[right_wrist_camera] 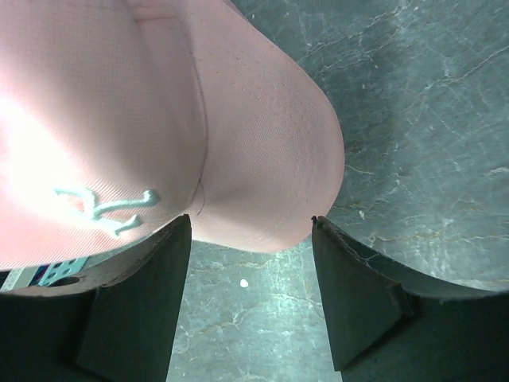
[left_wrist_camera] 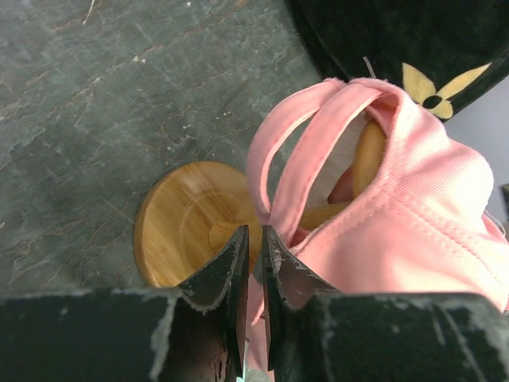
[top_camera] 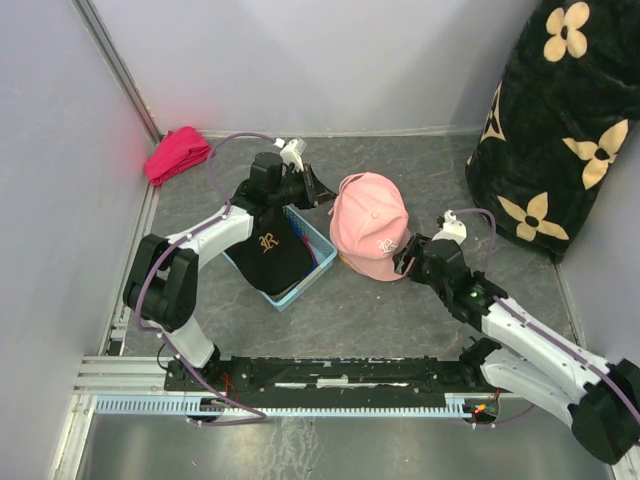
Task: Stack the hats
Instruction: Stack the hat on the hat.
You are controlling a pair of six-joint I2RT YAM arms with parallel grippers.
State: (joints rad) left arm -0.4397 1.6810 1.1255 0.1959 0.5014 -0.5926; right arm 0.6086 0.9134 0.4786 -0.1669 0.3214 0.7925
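1. My left claw [left_wrist_camera: 251, 239] is clenched: the two dark fingers stand almost touching, and pink cloth shows in the slit between them. I judge that I have the pink hat [left_wrist_camera: 413, 231] pinched by its rear edge, just below the adjuster strap [left_wrist_camera: 294, 151].
2. My right claw [right_wrist_camera: 250, 223] is released, its fingers spread wide on either side of the tip of the brim [right_wrist_camera: 262, 159]. I cannot tell whether they touch it.
3. The pink hat sits draped over the wooden stand [left_wrist_camera: 179, 223], whose round base and smooth, pale turned wood show through the gap at the back of the cap.
4. Its crown is soft twill with stitched seams and a pale embroidered logo. I judge it light and floppy, likely to fold or sag if I lift it by one edge.
5. The brim is curved and looks stiffer, so it should be the firmer place to hold. A grip at the rear edge and another at the brim should keep the cap in shape.
6. Beside my left arm, a black hat [top_camera: 268, 250] with a gold logo lies in the blue basket [top_camera: 318, 252], a rigid plastic tray.
7. Underneath is a grey, stone-patterned table [left_wrist_camera: 119, 95], flat and matte.
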